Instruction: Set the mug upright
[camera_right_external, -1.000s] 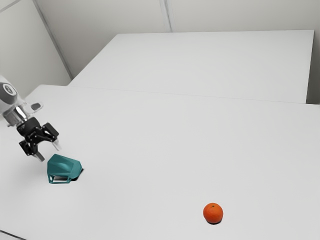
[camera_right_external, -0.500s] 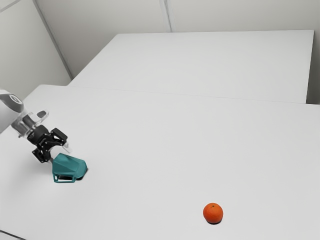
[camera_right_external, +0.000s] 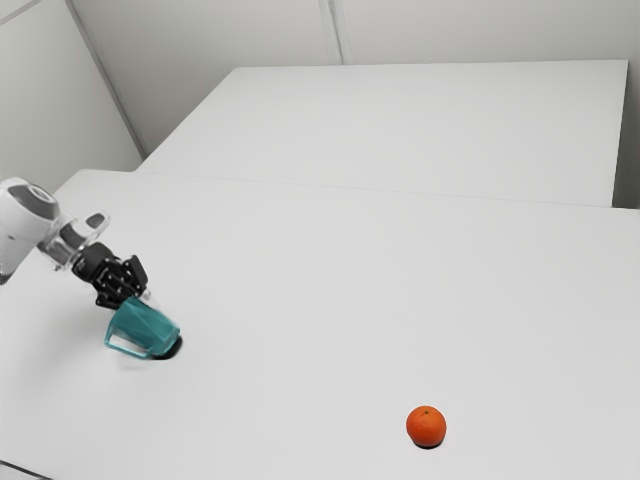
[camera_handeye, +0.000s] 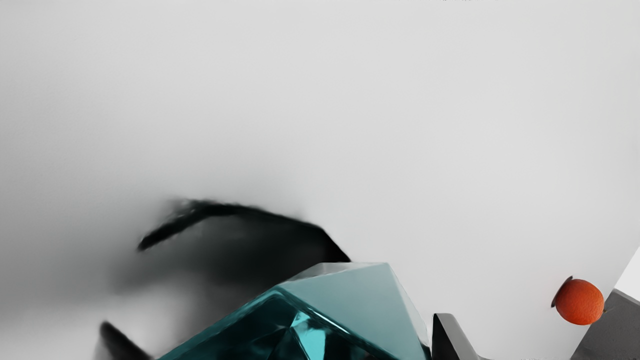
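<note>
exterior view: teal mug tilted, not upright, over the white table, mouth end up toward the gripper, lower end by a dark shadow. handle on the side facing the camera. gripper closed on the mug, one finger each side in wrist view. orange on the table, well apart, toward the exterior view's right.

The wrist view's bottom edge cuts off the mug, which hides part of a blurred shadow. The exterior view crops the arm and counter; where claw meets mug is too small to tell.
</note>
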